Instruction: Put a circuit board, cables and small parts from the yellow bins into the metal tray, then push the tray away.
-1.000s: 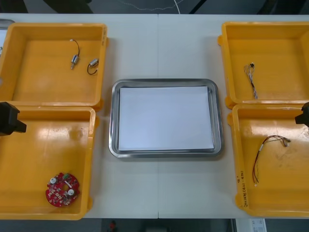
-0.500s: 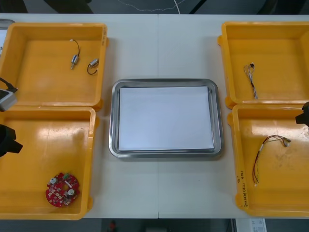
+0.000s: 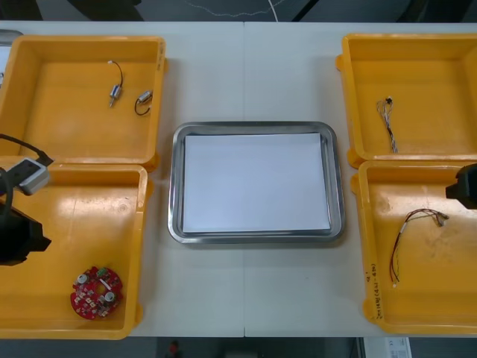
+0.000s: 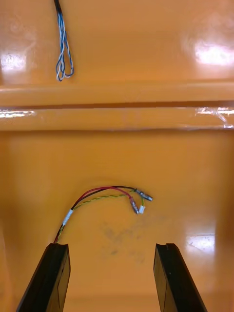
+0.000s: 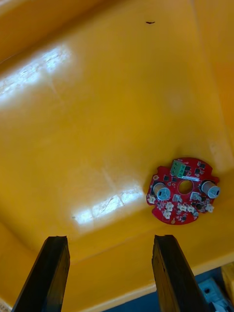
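A round red circuit board (image 3: 97,292) lies in the near left yellow bin (image 3: 67,186). My left gripper (image 5: 109,278) hangs open over that bin's floor, with the circuit board (image 5: 183,190) beyond its fingertips and off to one side. The left arm (image 3: 19,235) shows at the table's left edge. My right gripper (image 4: 111,278) is open above the near right bin (image 3: 373,224), and the red and yellow cable (image 4: 105,195) lies just ahead of its fingers. The metal tray (image 3: 176,186), white inside, sits between the bins.
The far left bin (image 3: 45,45) holds two small metal parts (image 3: 115,93) with short wires. In the far right bin (image 3: 447,45) lies a twisted blue and white cable (image 3: 389,119), also seen past the bin wall as the cable (image 4: 62,48).
The left arm has moved toward the near edge, from the wall between the left bins to over the near left bin. The right gripper has edged slightly inward.
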Controlling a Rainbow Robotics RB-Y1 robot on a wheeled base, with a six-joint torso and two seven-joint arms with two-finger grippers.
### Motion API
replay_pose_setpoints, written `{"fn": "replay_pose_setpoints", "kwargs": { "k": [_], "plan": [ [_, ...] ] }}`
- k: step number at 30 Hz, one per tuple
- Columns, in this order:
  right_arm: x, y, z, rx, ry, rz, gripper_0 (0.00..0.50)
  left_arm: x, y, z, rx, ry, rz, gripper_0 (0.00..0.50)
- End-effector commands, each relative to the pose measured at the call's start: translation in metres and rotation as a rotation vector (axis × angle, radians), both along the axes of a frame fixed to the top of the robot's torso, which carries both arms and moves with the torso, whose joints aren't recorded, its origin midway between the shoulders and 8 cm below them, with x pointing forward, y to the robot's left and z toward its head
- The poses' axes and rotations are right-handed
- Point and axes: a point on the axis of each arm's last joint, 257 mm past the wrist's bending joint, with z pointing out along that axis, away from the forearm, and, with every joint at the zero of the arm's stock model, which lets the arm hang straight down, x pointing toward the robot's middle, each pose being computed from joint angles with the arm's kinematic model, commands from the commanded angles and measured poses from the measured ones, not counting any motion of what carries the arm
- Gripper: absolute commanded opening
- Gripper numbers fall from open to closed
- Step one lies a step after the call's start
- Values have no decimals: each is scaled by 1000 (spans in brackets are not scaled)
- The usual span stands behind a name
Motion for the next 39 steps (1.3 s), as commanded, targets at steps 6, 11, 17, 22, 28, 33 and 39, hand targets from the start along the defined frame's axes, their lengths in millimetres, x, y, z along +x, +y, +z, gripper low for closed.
{"fn": "replay_pose_setpoints", "kwargs": {
  "k": [6,11,17,22,28,33,39],
  "plan": [
    [-22,29,-15,126,-10,-131,500,-15,-7,-34,97,-3,-213,500],
    [-42,40,-43,170,51,-169,500,-18,-13,-47,102,-1,-234,500],
    [-59,46,-68,151,120,-181,500,-20,-20,-61,113,4,-259,500],
    [-61,50,-76,144,141,-199,500,-18,-24,-69,119,7,-273,500],
    [-62,48,-88,95,163,-243,500,-12,-29,-83,96,14,-280,500],
    [-58,47,-94,101,174,-277,500,-4,-33,-91,83,5,-287,500],
    [-38,47,-97,120,145,-310,500,-2,-30,-98,94,12,-290,500]
  ]
}}
